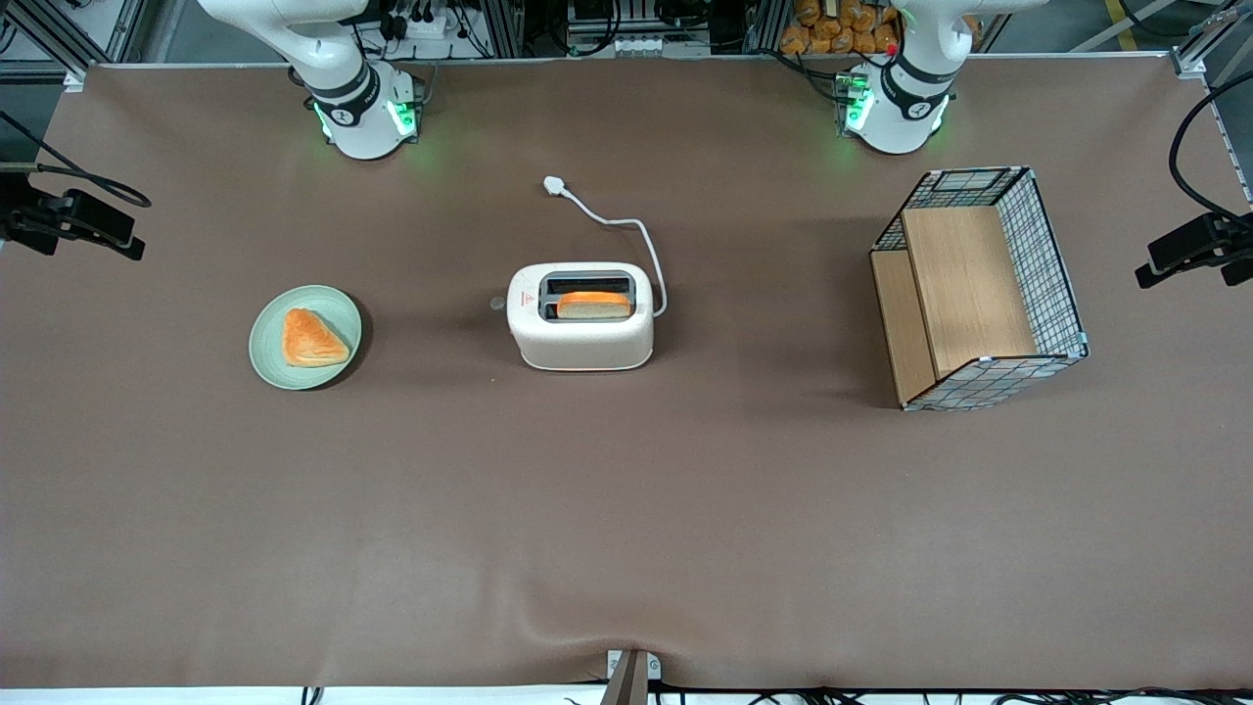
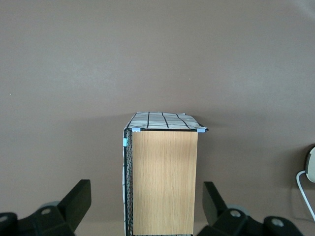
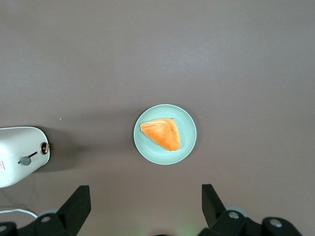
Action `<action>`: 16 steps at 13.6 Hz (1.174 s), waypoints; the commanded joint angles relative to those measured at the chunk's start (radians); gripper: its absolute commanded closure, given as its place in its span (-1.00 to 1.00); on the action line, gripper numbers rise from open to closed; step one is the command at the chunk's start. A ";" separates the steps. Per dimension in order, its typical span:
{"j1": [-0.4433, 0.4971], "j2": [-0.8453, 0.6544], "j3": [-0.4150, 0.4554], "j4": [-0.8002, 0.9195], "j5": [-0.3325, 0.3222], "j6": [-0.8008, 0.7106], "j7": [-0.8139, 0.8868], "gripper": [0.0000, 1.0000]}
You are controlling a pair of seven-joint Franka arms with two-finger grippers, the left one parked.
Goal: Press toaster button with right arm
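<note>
The toaster (image 1: 580,315) stands mid-worktop (image 1: 626,509), bread slice (image 1: 594,305) in one slot, its button (image 1: 497,304) facing the green plate (image 1: 304,337). High above that plate hangs the tool (image 3: 145,206), fingers spread wide, empty.

Even overhead light, sharp frames, soft shadow beside the toaster (image 1: 580,317).

Cream-white two-slot toaster with rounded corners (image 1: 580,328) standing upright mid-bench.

A toasted slice sits in the slot nearer the front camera; a red triangle sticker marks its top, and a thin white cord trails from it toward the arm bases. The small round pale-grey toaster button (image 1: 497,304) juts from the narrow end facing the working arm's end; the black claw (image 3: 145,211) hangs high above, fingers spread, well apart from it.
</note>
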 commanded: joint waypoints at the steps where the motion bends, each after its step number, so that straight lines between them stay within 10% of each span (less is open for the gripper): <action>1: 0.000 -0.015 -0.002 -0.006 0.016 -0.009 0.013 -1.00; 16: 0.034 0.021 0.000 0.017 0.048 0.005 0.004 -1.00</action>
